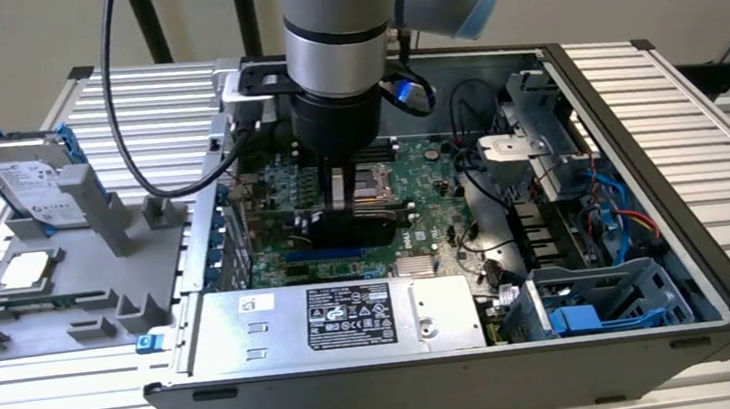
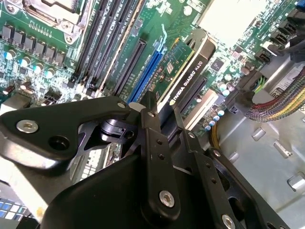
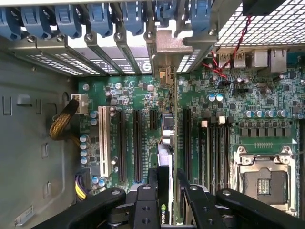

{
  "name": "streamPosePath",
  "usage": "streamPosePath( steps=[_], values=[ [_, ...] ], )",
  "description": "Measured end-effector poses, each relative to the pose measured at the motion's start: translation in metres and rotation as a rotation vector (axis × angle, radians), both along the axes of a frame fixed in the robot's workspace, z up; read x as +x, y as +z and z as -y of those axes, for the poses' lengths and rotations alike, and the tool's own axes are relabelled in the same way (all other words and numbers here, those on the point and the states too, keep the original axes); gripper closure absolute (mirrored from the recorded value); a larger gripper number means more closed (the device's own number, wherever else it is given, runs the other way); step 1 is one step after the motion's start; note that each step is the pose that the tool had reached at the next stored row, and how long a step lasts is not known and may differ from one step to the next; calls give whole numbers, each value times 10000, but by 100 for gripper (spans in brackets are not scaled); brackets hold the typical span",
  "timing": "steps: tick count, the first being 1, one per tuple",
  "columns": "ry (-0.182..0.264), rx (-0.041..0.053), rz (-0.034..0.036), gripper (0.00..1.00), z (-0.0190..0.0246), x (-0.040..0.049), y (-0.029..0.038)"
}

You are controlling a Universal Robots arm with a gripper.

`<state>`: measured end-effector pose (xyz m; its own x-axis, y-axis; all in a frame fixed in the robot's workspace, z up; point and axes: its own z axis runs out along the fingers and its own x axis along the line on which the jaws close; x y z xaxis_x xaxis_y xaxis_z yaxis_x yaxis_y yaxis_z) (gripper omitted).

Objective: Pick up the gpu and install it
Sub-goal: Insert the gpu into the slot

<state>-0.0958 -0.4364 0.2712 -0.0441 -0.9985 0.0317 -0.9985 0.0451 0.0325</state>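
The black two-fingered gripper (image 2: 162, 119) was closed on the gpu (image 2: 183, 71), a thin card with a green circuit board face, black shroud and silver end bracket. The card stood on edge between the fingers (image 3: 153, 179) over the green motherboard (image 3: 138, 95) inside the open grey computer case (image 1: 622, 89), beside the long blue expansion slot (image 2: 145, 74) and parallel to it; whether it was seated could not be told. In the exterior view the arm's gripper (image 1: 343, 217) reached down left of the case's centre. A silver hard drive with blue-tabbed caddy (image 1: 28, 182) stood well apart at nine o'clock from the case, on a grey fixture tray (image 1: 42, 326).
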Motion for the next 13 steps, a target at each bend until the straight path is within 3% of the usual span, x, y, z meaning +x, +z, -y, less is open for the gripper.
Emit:
streamPosePath(
  steps=[13],
  values=[
    [1,-2,1,100,0,-45,-57]
  ],
)
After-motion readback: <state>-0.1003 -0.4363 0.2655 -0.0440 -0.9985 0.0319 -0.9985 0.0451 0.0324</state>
